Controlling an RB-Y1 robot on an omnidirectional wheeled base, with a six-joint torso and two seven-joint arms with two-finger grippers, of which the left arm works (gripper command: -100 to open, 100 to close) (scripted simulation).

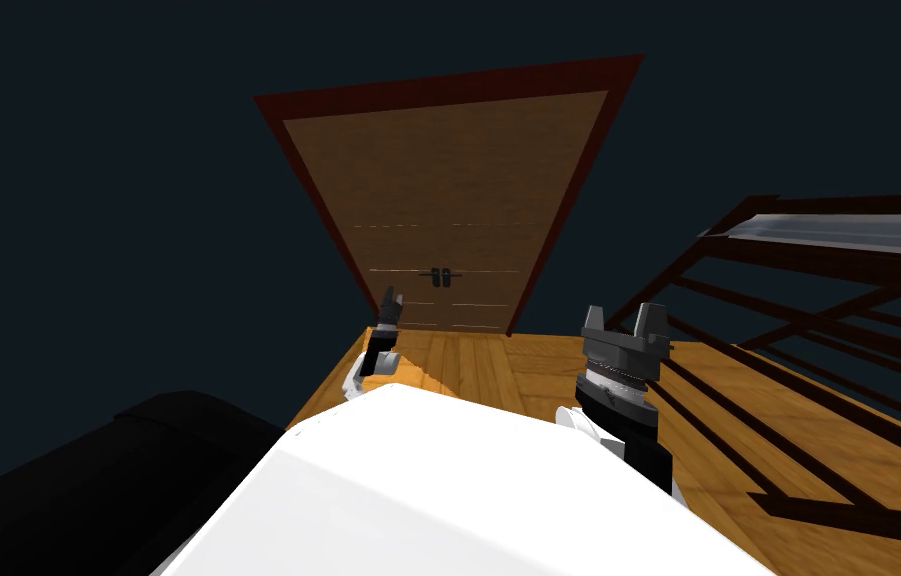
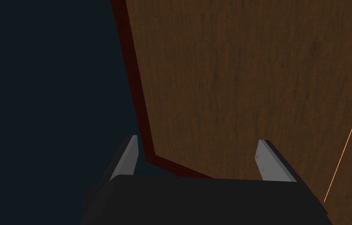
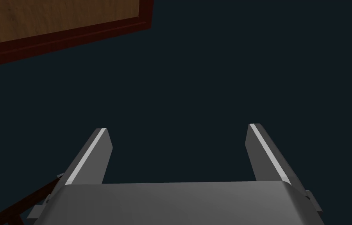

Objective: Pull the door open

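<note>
A brown wooden double door [image 1: 448, 190] in a dark red frame [image 1: 298, 160] stands ahead in the head view, with two small dark handles [image 1: 441, 277] at its middle seam. My left gripper [image 1: 391, 303] is raised in front of the door's lower left part, left of and below the handles. In the left wrist view this gripper [image 2: 198, 150] is open, pointing at the door panel [image 2: 249, 78] and the frame's edge [image 2: 132, 78], apart from both. My right gripper [image 1: 624, 325] is open at the right, short of the door, and holds nothing [image 3: 177, 142].
A plain dark blue-grey background surrounds the door. A dark wooden railing [image 1: 788, 330] runs along my right over the plank floor [image 1: 498, 365]. A black bulky shape [image 1: 108, 470] lies low at my left.
</note>
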